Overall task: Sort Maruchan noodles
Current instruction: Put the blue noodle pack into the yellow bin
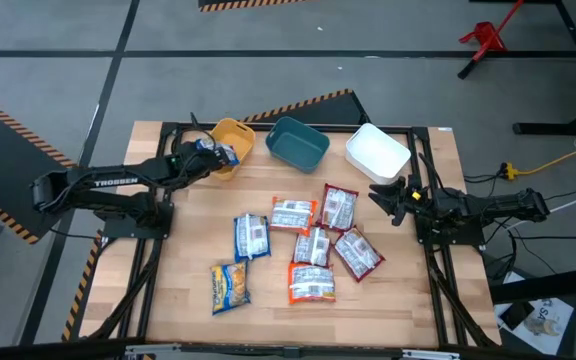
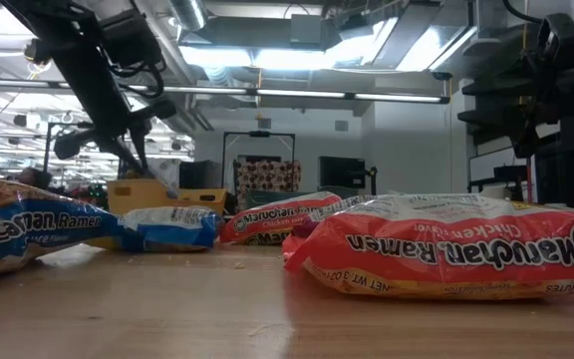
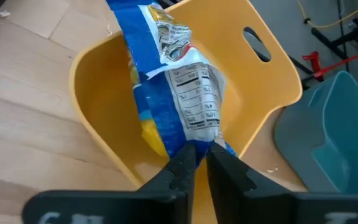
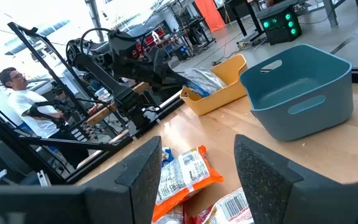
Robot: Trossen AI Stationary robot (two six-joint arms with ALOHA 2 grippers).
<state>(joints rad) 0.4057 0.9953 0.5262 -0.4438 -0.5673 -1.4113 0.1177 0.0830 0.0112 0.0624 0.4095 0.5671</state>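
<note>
My left gripper [image 3: 202,165] is over the yellow bin [image 3: 98,118] at the table's far left, shut on a blue-and-yellow noodle packet [image 3: 179,93] that reaches into the bin. In the high view the gripper [image 1: 208,150] and packet [image 1: 222,152] sit at the bin's [image 1: 238,133] left rim. Several more packets lie flat on the table's middle: blue ones [image 1: 251,236], orange ones [image 1: 311,283] and dark red ones [image 1: 339,208]. My right gripper [image 1: 380,195] waits open at the table's right side, holding nothing. My left gripper pinches the packet's crimped near end [image 3: 197,138] between its two fingers, which stand almost together. The fingers slant down from the table's left side and lie along the packet. The packet stretches away from them inside the yellow bin; whether it rests on the bin's floor is hidden.
A teal bin [image 1: 298,142] and a white bin [image 1: 376,153] stand to the right of the yellow one along the far edge. Bare wood lies at the table's near edge and left of the packets. A person [image 4: 17,93] is in the room beyond the table.
</note>
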